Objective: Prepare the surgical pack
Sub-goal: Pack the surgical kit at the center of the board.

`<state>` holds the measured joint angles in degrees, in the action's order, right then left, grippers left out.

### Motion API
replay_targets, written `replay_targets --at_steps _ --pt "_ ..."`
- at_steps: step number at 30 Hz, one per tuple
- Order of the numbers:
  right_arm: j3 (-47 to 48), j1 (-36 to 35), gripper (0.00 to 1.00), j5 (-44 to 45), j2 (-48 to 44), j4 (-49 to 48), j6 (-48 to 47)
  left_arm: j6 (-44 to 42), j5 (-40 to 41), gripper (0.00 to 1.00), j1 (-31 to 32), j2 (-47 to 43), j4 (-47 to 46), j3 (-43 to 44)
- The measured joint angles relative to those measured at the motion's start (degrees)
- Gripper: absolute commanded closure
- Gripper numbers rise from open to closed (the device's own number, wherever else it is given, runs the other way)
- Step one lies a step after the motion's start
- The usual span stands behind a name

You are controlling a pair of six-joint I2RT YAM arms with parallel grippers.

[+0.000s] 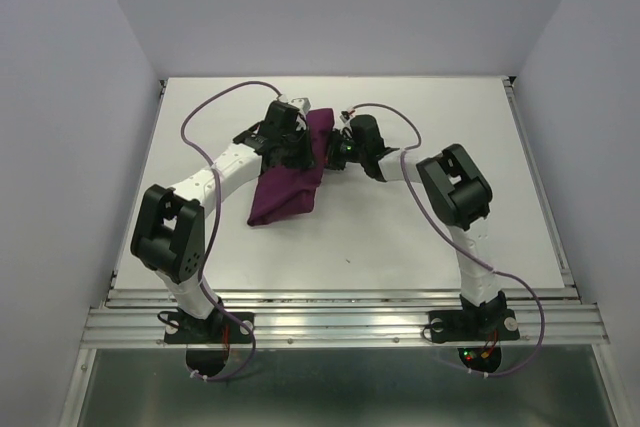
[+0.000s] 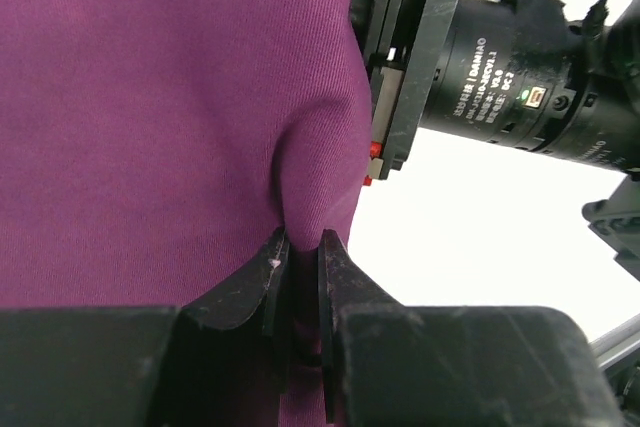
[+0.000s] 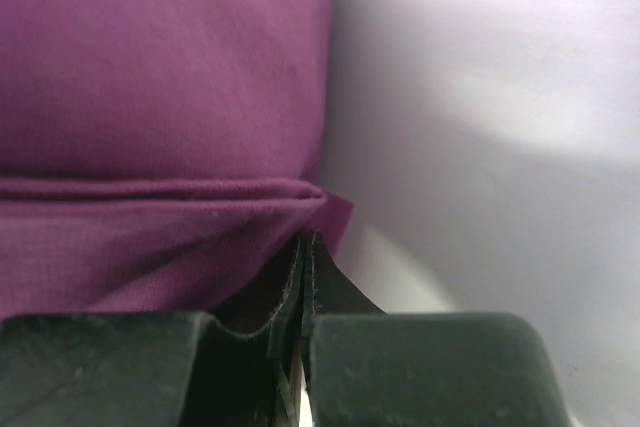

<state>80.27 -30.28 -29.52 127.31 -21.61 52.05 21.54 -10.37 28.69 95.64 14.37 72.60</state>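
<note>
Bunched on the tabletop (image 1: pixel 420 237), the purple cloth (image 1: pixel 288 182) runs lengthwise from far centre to near left, both hands near the middle of its length (left hand (image 2: pixel 300 252) pinching a fold, right hand (image 3: pixel 305 247) clamped on its edge), the left nearer its bulk.

On the white table (image 1: pixel 400 237), purple cloth (image 1: pixel 285 197).

A robotics laboratory test cell is indicated. A white table (image 1: pixel 400 237) is enclosed by plain pale walls (image 1: pixel 340 7) at the top, left and right of the frame. The left arm (image 1: pixel 215 179) and right arm (image 1: pixel 455 187) are bolted to an aluminium rail (image 1: pixel 340 325) along the lower edge. Purple cables (image 1: pixel 186 125) are routed openly.
</note>
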Motion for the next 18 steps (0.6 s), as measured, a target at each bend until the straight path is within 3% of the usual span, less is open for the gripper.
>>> replay_targets --at_steps 8,18 --pt "-1.7 0.0 0.99 -4.1 1.9 -5.8 3.3 0.0 0.5 1.00 0.1 0.2 -0.6 -0.2" --pt "-4.4 -0.2 0.99 -3.5 2.9 -3.9 5.2 1.5 0.8 1.00 0.6 3.8 -8.0 -2.3"
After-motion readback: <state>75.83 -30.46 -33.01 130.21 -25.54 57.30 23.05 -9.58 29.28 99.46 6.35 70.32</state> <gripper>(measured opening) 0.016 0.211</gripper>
